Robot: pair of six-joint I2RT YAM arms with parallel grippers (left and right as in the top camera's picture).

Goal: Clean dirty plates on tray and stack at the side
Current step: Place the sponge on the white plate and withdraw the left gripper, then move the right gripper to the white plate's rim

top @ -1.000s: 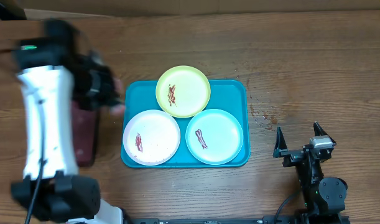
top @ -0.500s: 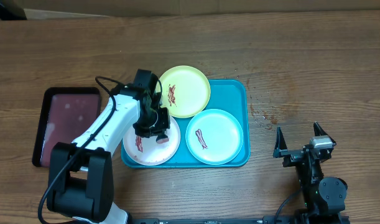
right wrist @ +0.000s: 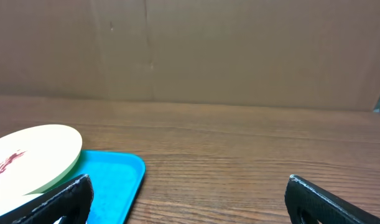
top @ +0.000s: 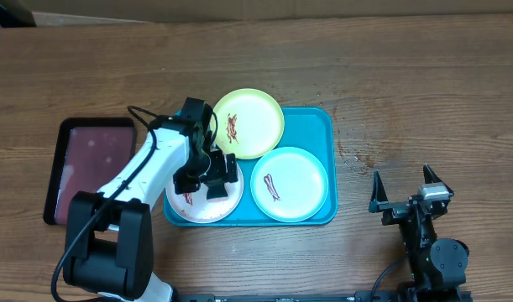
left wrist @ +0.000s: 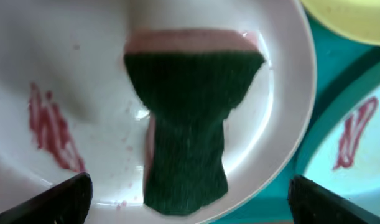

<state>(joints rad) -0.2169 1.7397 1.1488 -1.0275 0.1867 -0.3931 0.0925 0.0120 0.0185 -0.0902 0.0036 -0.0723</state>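
Opening left hand [top: 206, 177] over sponge [left wrist: 186, 118]

The left arm [top: 147, 168] has come down from up high by the dark red tray [top: 92, 168]. The left hand [top: 207, 176] now hangs low over the white plate [top: 197, 205]. A moment ago its fingers [left wrist: 59, 199] were shut tight. Now they are spread wide. The green and pink sponge [left wrist: 186, 124] lies loose on the plate, right under the hand.

Dark maroon tray [top: 88, 172], green-and-pink sponge [left wrist: 186, 124], wooden table [top: 407, 84]
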